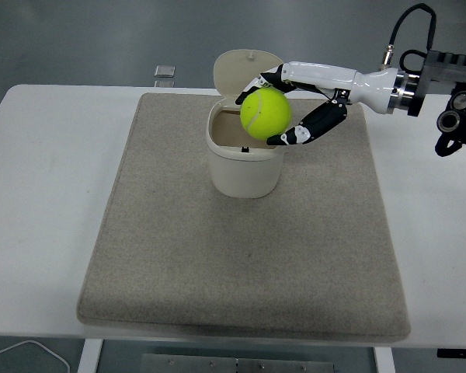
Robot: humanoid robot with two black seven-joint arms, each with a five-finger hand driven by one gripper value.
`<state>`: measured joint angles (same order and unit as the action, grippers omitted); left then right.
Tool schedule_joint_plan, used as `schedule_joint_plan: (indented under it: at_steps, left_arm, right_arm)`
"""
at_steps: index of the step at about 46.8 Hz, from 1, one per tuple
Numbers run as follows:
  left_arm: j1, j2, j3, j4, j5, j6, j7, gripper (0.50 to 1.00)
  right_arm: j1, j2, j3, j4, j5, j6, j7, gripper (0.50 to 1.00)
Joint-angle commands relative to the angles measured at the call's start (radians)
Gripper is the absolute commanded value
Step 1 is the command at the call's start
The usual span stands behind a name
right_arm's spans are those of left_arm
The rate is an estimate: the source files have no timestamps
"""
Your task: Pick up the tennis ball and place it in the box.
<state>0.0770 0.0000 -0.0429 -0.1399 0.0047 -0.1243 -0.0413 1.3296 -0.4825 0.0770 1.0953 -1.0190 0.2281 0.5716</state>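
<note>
Now right hand (295,105) holds unlabelled tennis ball (265,113) over box (246,159)

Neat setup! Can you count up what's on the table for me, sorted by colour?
Yellow-green: 1, the tennis ball, held in the right hand above the box.
Cream: 1, the box with its lid open.
Beige: 1, the mat.
Grey: 1, a small object at the far edge.
Total: 4

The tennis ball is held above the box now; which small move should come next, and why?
Probably lower it slightly, then open the fingers. The right hand holds the tennis ball over the box opening, whose lid stands open behind.
</note>
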Motion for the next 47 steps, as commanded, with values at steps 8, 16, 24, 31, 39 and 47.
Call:
schedule_joint_plan:
  at_steps: [8,16,24,31,39,47]
  left_arm:
    - [0.000,0.000,0.000,0.000,0.000,0.000,0.000,0.996]
    - [0.000,0.000,0.000,0.000,0.000,0.000,0.000,0.996]
    - [0.000,0.000,0.000,0.000,0.000,0.000,0.000,0.996]
    - [0.000,0.000,0.000,0.000,0.000,0.000,0.000,0.996]
    - [0.000,0.000,0.000,0.000,0.000,0.000,0.000,0.996]
    - [0.000,0.000,0.000,0.000,0.000,0.000,0.000,0.996]
  right_arm:
    - [-0.001,0.036,-0.029,-0.032,-0.006,-0.041,-0.058,0.500]
    - [-0.001,0.038,-0.029,-0.037,0.004,-0.047,-0.067,0.500]
    - [-0.004,0.068,-0.034,-0.075,0.005,-0.047,-0.098,0.500]
    - [-0.004,0.070,-0.033,-0.081,0.008,-0.049,-0.110,0.539]
    - [-0.009,0.070,-0.034,-0.081,0.008,-0.056,-0.111,0.619]
    - [-0.012,0.084,-0.034,-0.081,0.010,-0.056,-0.111,0.764]
